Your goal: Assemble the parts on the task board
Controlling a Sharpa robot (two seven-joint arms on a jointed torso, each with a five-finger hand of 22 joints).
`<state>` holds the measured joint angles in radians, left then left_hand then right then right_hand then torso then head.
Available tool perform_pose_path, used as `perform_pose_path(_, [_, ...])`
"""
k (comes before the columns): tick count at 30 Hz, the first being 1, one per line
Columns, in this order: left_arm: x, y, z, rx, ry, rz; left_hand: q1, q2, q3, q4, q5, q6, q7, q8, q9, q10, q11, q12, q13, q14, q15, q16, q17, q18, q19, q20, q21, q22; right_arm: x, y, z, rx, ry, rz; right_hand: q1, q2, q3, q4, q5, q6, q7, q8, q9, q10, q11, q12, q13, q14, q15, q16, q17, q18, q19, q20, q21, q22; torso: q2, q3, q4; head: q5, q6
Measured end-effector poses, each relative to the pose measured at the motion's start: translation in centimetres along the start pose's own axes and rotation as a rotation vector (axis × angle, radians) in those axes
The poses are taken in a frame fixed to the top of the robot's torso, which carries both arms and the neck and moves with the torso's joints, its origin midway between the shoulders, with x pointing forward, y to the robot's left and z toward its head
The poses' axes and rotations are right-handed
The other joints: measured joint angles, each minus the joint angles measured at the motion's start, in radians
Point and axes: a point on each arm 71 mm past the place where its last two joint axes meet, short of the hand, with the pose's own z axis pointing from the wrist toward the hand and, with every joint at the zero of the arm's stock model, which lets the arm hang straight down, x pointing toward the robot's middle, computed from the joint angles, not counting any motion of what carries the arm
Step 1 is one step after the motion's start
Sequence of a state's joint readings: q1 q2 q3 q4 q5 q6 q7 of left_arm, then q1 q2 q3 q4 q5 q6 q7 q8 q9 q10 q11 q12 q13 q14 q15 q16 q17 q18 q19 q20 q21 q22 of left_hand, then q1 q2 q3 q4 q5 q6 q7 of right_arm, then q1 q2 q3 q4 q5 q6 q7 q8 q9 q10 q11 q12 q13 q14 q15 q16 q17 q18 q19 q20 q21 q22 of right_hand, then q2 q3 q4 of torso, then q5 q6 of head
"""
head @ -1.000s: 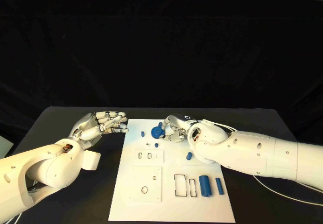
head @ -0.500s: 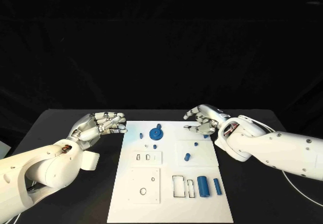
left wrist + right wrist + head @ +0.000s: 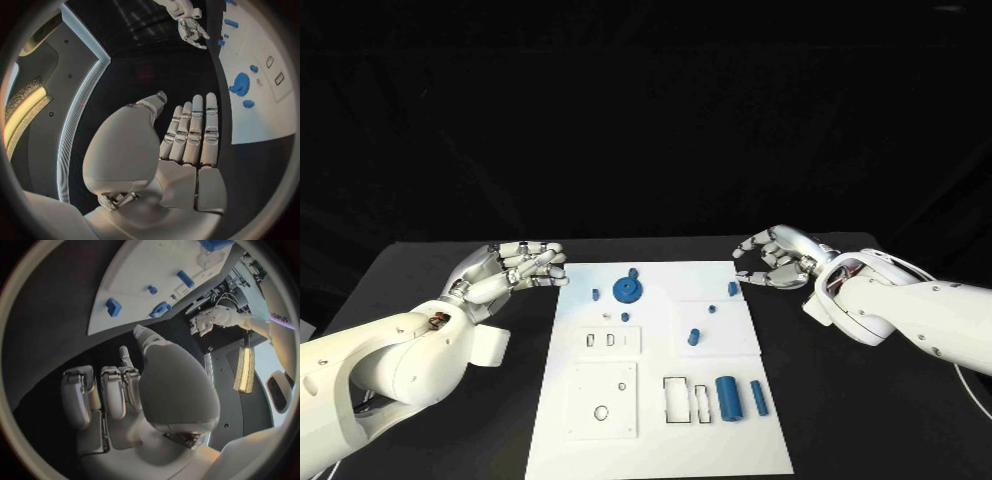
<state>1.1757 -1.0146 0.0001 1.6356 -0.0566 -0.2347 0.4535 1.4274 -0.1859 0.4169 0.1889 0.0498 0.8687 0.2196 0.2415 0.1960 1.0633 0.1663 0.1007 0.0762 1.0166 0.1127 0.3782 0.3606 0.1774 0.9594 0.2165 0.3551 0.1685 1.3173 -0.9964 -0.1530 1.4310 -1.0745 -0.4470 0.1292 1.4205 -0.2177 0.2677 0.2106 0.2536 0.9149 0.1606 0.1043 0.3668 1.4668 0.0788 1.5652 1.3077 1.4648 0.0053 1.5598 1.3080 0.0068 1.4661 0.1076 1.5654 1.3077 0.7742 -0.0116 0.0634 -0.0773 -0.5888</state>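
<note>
On the black table (image 3: 444, 255), the right hand (image 3: 776, 260) has withdrawn empty, fingers loosely curled, from the round blue gear part (image 3: 629, 290) left seated on the white task board (image 3: 661, 420), so that step looks done; the left hand (image 3: 514, 268) hovers empty, fingers together.

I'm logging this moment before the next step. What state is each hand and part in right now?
Left hand: holds nothing, fingers together, beside the board's left edge.
Right hand: fingers curled, holds nothing, off the board's right far corner.
White task board: flat on the black table.
Blue round gear-like part: on the board.
Large blue cylinder: lying on the board.
Slim blue rod: lying beside it.
</note>
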Motion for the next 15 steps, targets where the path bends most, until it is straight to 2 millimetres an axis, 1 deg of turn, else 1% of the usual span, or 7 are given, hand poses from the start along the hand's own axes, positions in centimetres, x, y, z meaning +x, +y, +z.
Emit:
perform_pose_path(3, [0.0,0.0,0.0,0.0,0.0,0.0,0.0,0.0,0.0,0.0,0.0,0.0,0.0,0.0,0.0,0.0,0.0,0.0,0.0,0.0,0.0,0.0,0.0,0.0,0.0,0.0,0.0,0.0,0.2,-0.6,-0.2,0.01,0.014,-0.001,0.0,0.0,0.0,0.0,0.0,0.0,0.0,0.0,-0.001,0.0,0.0,0.0,0.0,0.0,0.0,0.0,0.0,0.0,0.0,0.0,0.0,0.0,-0.001,0.0019,-0.0007,-0.001,0.0])
perform_pose_path(5, [0.0,0.0,0.0,0.0,0.0,0.0,0.0,0.0,0.0,0.0,0.0,0.0,0.0,0.0,0.0,0.0,0.0,0.0,0.0,0.0,0.0,0.0,0.0,0.0,0.0,0.0,0.0,0.0,0.4,-1.0,-0.3,0.018,0.024,-0.002,0.004,-0.004,-0.003,-0.003,0.0,-0.003,0.003,0.0,-0.001,0.0,0.0,0.0,0.0,0.0,0.0,0.0,0.0,0.0,0.0,0.0,0.0,0.0,-0.001,0.0022,-0.0007,-0.002,-0.001])
perform_pose_path(12, [0.0,0.1,0.0,-0.001,-0.001,0.0,0.0,0.0,0.0,0.0,0.0,0.0,0.0,0.0,0.0,0.0,0.0,0.0,0.0,0.0,0.0,0.0,0.0,0.0,0.0,0.0,0.0,0.0,1.5,-1.6,-0.4,0.03,0.062,-0.007,0.004,-0.004,-0.003,-0.003,0.0,-0.004,0.003,0.0,-0.001,0.0,0.0,0.0,0.0,0.0,0.0,0.0,0.0,0.0,0.0,0.0,0.0,0.0,0.0,0.0019,0.0006,0.0,-0.006])
perform_pose_path(15, [-0.1,0.1,0.0,-0.001,-0.002,0.001,0.0,0.0,0.0,0.0,0.0,0.0,0.0,0.0,0.0,0.0,0.0,0.0,0.0,0.0,0.0,0.0,0.0,0.0,0.0,0.0,0.0,0.0,1.9,-1.6,-0.4,0.032,0.073,-0.01,0.004,-0.004,-0.003,-0.003,0.0,-0.004,0.003,0.0,-0.001,0.0,0.0,0.0,0.0,0.0,0.0,0.0,0.0,0.0,0.0,0.0,0.0,0.0,0.001,0.0007,0.0008,0.002,-0.009])
